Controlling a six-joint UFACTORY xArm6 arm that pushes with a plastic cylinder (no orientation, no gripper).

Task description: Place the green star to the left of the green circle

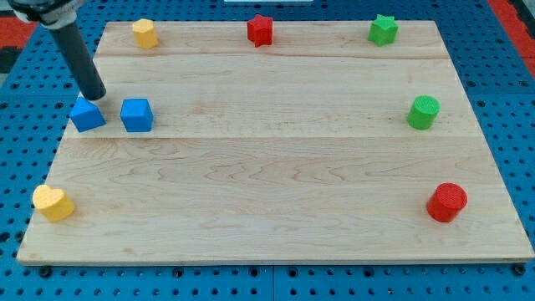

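my tip (99, 98): at left edge, touching top of blue triangle block (87, 113) (a bare rod, nothing grasped) | blue cube (136, 114): just beside it | green star (383, 29): top-right corner | green circle (423, 111): right edge, below star, well apart

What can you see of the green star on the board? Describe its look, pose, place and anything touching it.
The green star is a small, chunky block with a star outline, plain matte green, looking like painted wood or plastic. It sits flat near the wooden board's top edge at the view's right, above the green circle. Nothing touches it; my tip is far off at the view's left.
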